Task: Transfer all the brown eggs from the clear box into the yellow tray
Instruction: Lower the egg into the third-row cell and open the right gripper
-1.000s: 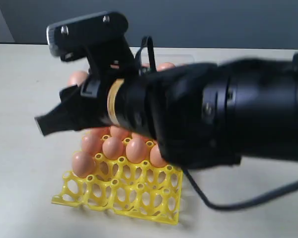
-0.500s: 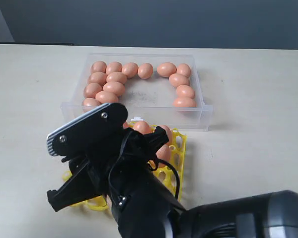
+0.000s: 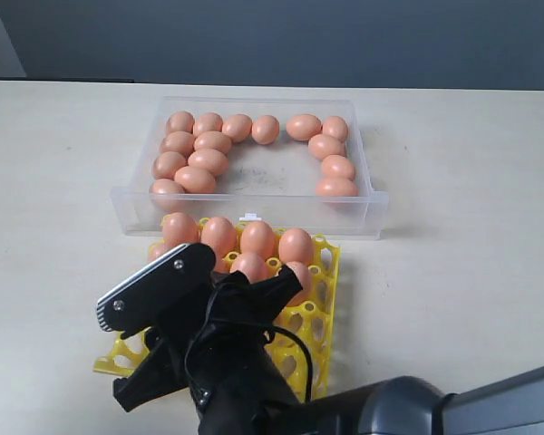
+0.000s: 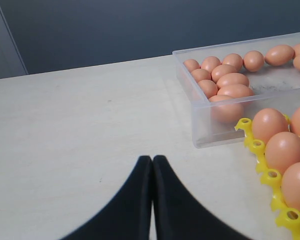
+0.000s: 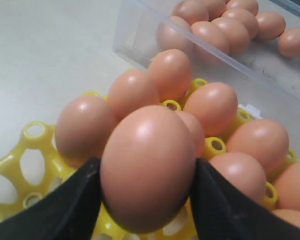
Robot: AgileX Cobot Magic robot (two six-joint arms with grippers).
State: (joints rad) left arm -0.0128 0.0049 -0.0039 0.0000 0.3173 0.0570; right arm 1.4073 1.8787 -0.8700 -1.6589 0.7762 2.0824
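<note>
Right wrist view: the right gripper, jaws closed on one brown egg above the yellow tray, likely needs a gentle lowering into an empty cup, while the left gripper has its jaws pressed together, empty, and more eggs lie in the clear box.

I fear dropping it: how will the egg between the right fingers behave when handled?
The held egg looks smooth, so it may slip between the fingers. Being oval, it would probably roll on the table; a yellow tray cup should steady it.
</note>
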